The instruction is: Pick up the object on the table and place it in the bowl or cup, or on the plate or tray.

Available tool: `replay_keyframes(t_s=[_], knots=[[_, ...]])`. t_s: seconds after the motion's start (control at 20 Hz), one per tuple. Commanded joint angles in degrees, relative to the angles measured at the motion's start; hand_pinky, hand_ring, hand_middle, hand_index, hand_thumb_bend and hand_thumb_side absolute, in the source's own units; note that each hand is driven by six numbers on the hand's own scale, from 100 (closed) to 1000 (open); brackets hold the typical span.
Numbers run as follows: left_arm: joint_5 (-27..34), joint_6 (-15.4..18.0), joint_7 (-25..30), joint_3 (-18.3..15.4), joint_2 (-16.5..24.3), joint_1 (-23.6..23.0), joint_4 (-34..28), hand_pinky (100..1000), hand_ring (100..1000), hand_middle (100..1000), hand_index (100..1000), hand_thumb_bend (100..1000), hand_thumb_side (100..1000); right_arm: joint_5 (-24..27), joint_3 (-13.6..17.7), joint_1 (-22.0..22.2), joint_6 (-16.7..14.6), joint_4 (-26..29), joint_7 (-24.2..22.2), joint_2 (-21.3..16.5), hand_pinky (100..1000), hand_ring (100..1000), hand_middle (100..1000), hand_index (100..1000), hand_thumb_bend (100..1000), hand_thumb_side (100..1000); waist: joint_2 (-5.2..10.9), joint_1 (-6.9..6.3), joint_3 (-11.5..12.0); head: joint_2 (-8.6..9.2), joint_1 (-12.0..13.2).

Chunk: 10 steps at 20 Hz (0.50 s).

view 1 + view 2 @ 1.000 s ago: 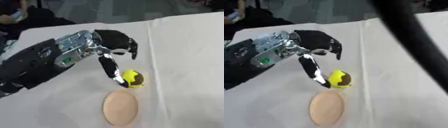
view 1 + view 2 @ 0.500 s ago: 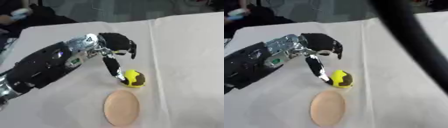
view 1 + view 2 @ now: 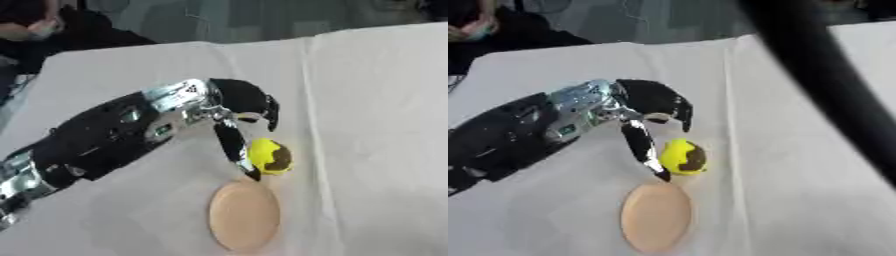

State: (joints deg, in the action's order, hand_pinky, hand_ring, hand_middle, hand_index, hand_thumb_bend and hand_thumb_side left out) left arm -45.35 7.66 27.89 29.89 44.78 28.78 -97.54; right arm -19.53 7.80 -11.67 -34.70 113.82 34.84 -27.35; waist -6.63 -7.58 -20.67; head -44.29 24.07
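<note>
A yellow ball with a brown patch (image 3: pixel 269 156) lies on the white cloth just above a flat tan plate (image 3: pixel 245 215). My left hand (image 3: pixel 238 97) comes in from the left and hovers over the ball. Its thumb (image 3: pixel 232 145) slants down and rests against the ball's left side, its tip near the plate's upper rim. The black fingers (image 3: pixel 267 109) arch over the ball's top, and a gap shows between them and the ball. The hand does not close on the ball. My right hand shows in neither view.
The white tablecloth (image 3: pixel 376 125) spreads wide to the right and behind, with a crease running down it. In the right eye view a blurred dark bar (image 3: pixel 824 85) crosses from the top to the right edge, close to the camera. The table's far edge lies at top left.
My left forearm has sunk lower and swung more across the cloth. The hand has moved lower and a little to the right; the ball and the plate stay almost where they were.
</note>
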Motion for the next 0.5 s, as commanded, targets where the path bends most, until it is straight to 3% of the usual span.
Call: replay_keyframes(t_s=[0.05, 0.5], knots=[[0.72, 0.42, 0.77, 0.34, 0.14, 0.91, 0.88, 595, 746, 743, 761, 655, 716, 0.44, 0.52, -0.85, -17.27, 0.78, 17.13, -1.51, 457, 490, 535, 629, 550, 631, 0.48, 0.36, -0.04, 0.17, 0.60], [-0.11, 1.53, 0.96, 1.34, -1.53, 1.32, 3.80, 593, 744, 740, 758, 677, 644, 0.61, 0.24, -1.73, -17.27, 0.78, 17.13, -1.53, 457, 490, 534, 627, 548, 629, -0.21, 0.05, -0.66, 0.18, 1.30]])
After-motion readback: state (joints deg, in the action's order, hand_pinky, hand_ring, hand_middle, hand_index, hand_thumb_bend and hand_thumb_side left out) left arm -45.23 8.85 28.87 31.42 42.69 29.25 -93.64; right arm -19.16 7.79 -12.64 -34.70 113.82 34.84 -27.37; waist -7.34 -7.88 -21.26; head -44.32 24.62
